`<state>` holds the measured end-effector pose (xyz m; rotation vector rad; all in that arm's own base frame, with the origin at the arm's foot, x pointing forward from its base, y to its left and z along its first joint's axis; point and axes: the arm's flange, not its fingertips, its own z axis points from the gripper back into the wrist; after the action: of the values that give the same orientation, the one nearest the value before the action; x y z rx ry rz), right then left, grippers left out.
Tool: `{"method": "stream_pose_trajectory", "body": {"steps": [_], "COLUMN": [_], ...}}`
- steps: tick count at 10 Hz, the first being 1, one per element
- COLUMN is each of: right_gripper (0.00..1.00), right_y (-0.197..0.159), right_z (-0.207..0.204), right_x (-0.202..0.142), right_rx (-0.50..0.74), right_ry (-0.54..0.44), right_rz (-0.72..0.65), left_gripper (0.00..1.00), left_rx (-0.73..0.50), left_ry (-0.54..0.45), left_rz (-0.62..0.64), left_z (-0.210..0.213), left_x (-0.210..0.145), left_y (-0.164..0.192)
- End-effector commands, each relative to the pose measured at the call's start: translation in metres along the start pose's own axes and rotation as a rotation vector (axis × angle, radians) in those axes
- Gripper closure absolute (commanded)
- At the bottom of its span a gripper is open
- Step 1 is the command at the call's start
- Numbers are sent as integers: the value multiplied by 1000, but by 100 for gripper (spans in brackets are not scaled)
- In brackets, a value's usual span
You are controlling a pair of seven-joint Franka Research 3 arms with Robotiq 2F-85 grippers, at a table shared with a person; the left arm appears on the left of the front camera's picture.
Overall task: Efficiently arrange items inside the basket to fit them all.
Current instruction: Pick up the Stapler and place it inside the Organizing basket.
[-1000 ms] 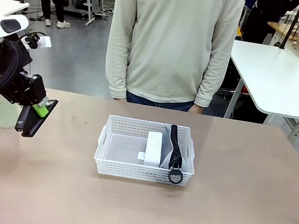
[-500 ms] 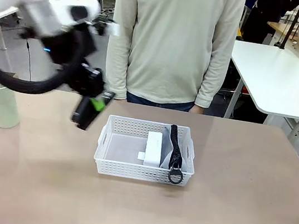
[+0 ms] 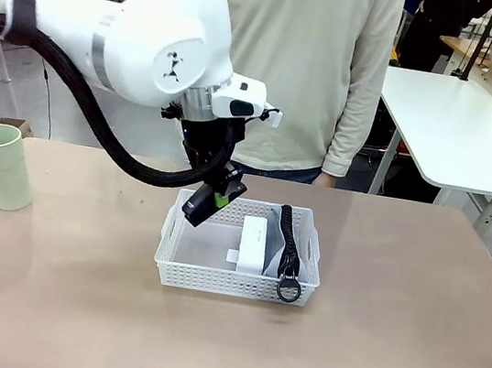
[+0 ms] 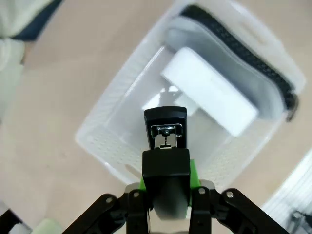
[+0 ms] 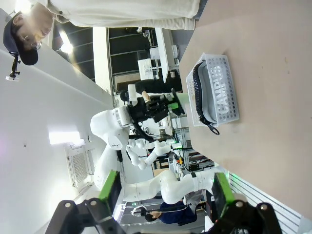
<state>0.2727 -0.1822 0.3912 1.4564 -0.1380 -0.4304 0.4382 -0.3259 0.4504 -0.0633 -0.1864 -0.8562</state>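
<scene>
Table [image 3: 387, 353]: tan top, with a person [image 3: 292, 61] in a pale sweater standing at its far edge. My left arm reaches in over the middle. Basket [image 3: 213, 279]: white, perforated, sits at the table's centre. From the front its left part is bare floor and its right part is occupied. Pouch [image 3: 290, 246]: grey, stands on edge against the basket's right wall, its black zipper uppermost and its ring hanging over the near rim. The right wrist view, taken from the side, reads the lettering "CAMPUS" on its face through the basket wall. Cup [image 3: 0, 166]: pale green, upright near the table's left edge, well apart from the basket. Box [image 3: 253, 243]: white, lies in the basket just beside the pouch; the left wrist view, from above, places the two flank to flank. Stapler [image 4: 165, 141]: black, clamped between the green pads of my left gripper [image 4: 168, 183]. It hangs nose-down over the basket's bare part; from the front it sits tilted at the far left rim. My right gripper [image 5: 166, 192]: jaws spread wide, nothing between them, away from the basket.
</scene>
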Motion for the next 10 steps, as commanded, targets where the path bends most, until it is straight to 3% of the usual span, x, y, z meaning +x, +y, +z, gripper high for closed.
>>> {"method": "stream_pose_trajectory", "body": {"steps": [1,4,10], "right_gripper": [0,0,0], "right_y": [1,1,1], "right_z": [1,1,1], "right_x": [-1,-1,-1], "right_rx": [18,18,18], "right_ry": [-1,-1,-1], "right_rz": [23,23,23], "left_gripper": [68,68,68], "left_rx": [50,-14,-44], "left_ry": [49,71,105], "left_rz": [5,-30,-34], "left_z": [-15,-64,-94], "left_x": [2,-3,-5], "left_y": [9,-1,-15]}}
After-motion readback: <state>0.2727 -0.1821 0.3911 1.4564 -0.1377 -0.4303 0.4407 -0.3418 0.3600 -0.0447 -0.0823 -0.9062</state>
